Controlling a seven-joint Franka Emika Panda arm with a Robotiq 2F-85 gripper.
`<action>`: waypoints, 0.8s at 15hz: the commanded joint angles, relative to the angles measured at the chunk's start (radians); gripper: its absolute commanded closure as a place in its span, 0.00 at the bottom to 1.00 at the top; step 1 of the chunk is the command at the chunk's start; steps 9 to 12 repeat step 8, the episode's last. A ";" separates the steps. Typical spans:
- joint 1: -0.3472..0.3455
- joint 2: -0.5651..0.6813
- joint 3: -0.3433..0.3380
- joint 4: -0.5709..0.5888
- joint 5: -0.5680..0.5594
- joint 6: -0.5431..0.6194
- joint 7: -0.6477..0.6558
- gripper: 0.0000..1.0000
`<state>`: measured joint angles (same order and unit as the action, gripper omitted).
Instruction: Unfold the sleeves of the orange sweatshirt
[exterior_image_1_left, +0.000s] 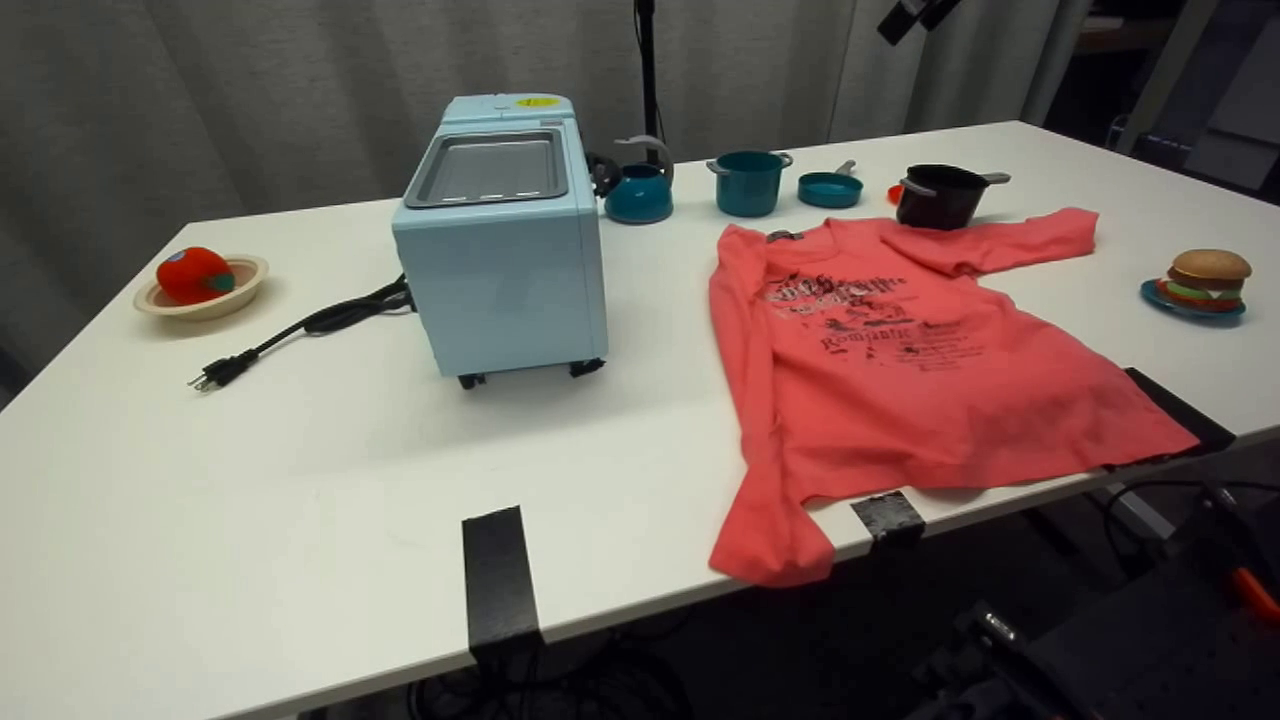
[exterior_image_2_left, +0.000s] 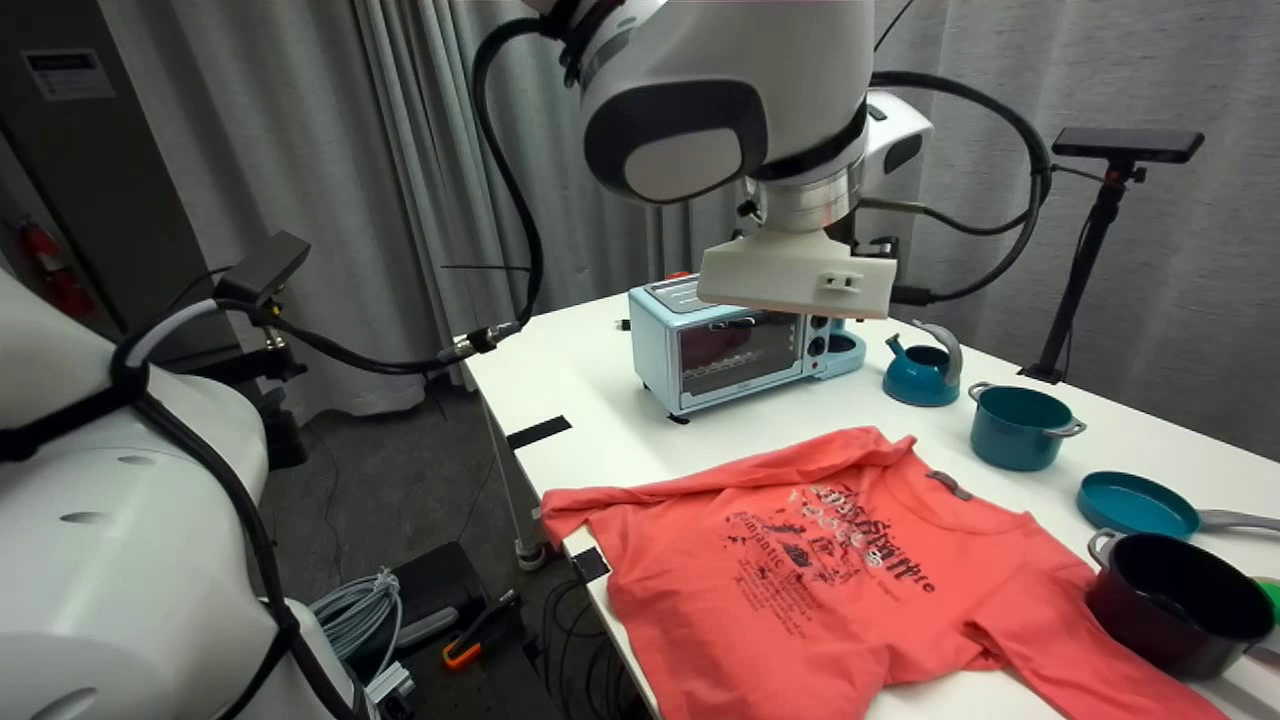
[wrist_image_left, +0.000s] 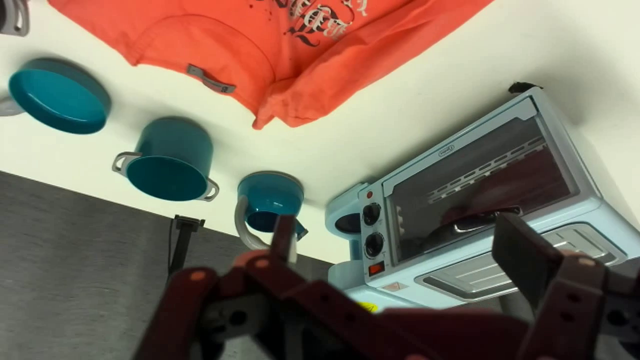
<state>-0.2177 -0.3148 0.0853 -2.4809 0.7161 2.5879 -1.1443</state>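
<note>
With its fingers (wrist_image_left: 522, 255) spread well apart in the wrist view, your gripper (wrist_image_left: 397, 225) hangs from the raised arm (exterior_image_2_left: 690, 110) over the white table (exterior_image_1_left: 300, 480), where the orange sweatshirt (exterior_image_1_left: 900, 370) lies print side up between the light-blue toaster oven (exterior_image_1_left: 500, 290) and a toy burger (exterior_image_1_left: 1205, 275). One sleeve (exterior_image_1_left: 750, 390) runs lengthwise along the oven side of the body, its cuff reaching the table's edge; the other sleeve (exterior_image_1_left: 1040, 240) stretches outward past a black pot (exterior_image_1_left: 940, 200), and you cannot tell whether cloth and pot touch. Beyond the collar stand a teal kettle (exterior_image_1_left: 640, 197), a teal pot (exterior_image_1_left: 750, 188) and a teal pan (exterior_image_1_left: 830, 190). On the oven's opposite side, a red object (exterior_image_1_left: 190, 275) rests in a beige bowl (exterior_image_1_left: 215, 308).
</note>
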 joint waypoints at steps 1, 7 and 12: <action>0.097 -0.013 -0.097 -0.013 -0.049 0.015 0.034 0.00; 0.106 -0.017 -0.096 -0.022 -0.048 0.015 0.040 0.00; 0.106 -0.017 -0.096 -0.022 -0.048 0.015 0.040 0.00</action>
